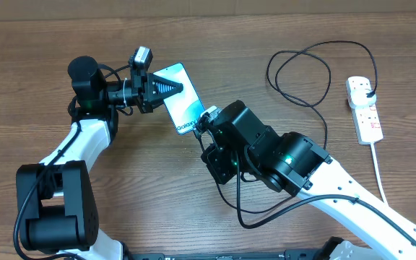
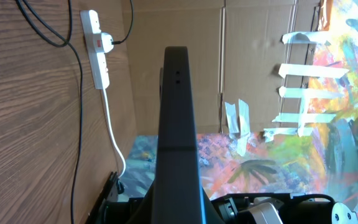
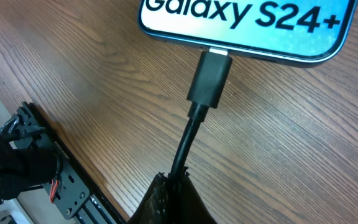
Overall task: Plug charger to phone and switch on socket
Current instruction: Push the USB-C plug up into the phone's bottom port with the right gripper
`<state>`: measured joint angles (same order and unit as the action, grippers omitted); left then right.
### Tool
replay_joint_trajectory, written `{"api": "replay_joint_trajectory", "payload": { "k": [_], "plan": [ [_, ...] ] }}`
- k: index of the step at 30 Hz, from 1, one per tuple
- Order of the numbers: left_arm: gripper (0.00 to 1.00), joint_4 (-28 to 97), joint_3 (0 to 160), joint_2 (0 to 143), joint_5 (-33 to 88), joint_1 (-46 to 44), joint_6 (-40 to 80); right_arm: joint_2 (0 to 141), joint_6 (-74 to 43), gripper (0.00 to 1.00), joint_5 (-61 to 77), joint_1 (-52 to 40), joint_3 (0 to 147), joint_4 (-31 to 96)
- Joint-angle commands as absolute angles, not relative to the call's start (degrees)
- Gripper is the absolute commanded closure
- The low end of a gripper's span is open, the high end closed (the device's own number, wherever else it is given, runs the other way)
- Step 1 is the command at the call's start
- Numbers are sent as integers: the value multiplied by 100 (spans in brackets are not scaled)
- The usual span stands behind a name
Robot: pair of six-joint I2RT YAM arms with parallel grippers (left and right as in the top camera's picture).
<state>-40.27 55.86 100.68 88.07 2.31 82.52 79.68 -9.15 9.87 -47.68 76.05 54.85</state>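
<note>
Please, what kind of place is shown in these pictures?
Probably a robot test bench in a lab or workshop: a wood-grain table, plain cardboard panels beside it, and a paint-covered sheet with white tape strips on it.

The phone (image 1: 186, 108) is held up well left of the socket (image 1: 365, 108), charger (image 3: 210, 78) touching its end.

The table (image 1: 42, 65) is brown wood with clear grain. Beyond the table stands a cardboard wall (image 2: 247, 43), and on it a colourful painting (image 2: 340, 137) with white tape strips (image 2: 306, 71).
</note>
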Motion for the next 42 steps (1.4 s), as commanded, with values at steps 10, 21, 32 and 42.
{"api": "replay_joint_trajectory", "payload": {
  "k": [10, 21, 32, 42],
  "plan": [
    [96, -4049, 5717, 10062, 9050, 185, 8226, 7955, -897, 65, 862, -4762, 7620, 5426],
    [96, -4051, 5717, 10062, 9052, 185, 8213, 8287, -895, 77, 856, -4762, 7618, 5122],
    [96, -4051, 5717, 10062, 9054, 183, 7533, 8364, -895, 94, 381, -4762, 7618, 4772],
    [96, -4051, 5717, 10062, 9054, 73, 7367, 8383, -893, 96, 303, -4762, 7618, 4134]
  ]
}}
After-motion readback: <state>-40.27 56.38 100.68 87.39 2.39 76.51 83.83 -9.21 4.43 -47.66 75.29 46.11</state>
